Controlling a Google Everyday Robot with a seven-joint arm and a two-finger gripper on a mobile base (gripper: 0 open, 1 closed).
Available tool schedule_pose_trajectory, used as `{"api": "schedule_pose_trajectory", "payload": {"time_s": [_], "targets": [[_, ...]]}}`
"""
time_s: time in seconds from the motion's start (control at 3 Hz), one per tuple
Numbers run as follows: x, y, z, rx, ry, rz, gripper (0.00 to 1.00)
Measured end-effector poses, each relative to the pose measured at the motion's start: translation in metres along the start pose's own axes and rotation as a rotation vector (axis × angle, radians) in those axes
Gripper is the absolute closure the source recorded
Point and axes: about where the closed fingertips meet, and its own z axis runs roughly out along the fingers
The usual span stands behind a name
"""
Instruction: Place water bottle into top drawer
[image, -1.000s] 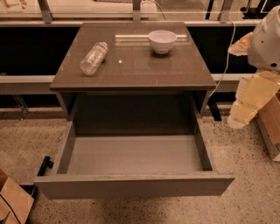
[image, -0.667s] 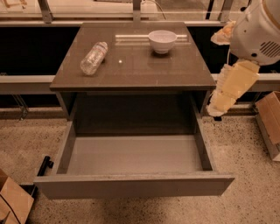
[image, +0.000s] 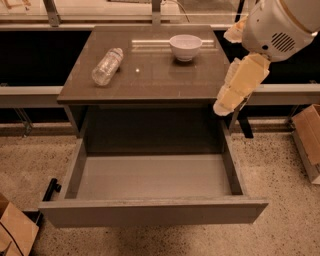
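One water bottle (image: 107, 66) and one white bowl (image: 185, 47) are on the single brown tabletop (image: 155, 82), two things in all. Beneath it is one top drawer (image: 150, 214), pulled open. One robot arm (image: 280, 25) shows at the upper right, carrying one claw (image: 224, 105) that hangs just off the tabletop's right edge. Two cardboard boxes (image: 307, 134) stand on the floor (image: 280, 195), one at the right and the other box (image: 16, 229) at the lower left.
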Motion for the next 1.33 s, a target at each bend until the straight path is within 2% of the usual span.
{"api": "schedule_pose_trajectory", "payload": {"time_s": [0.33, 0.67, 1.0, 1.33], "targets": [[-0.008, -0.005, 0.016, 0.025, -0.052, 0.081, 0.0], [-0.036, -0.016, 0.058, 0.044, -0.15, 0.21, 0.0], [-0.073, -0.049, 0.109, 0.087, -0.27, 0.318, 0.0], [-0.101, -0.085, 0.142, 0.085, -0.383, 0.362, 0.0]]}}
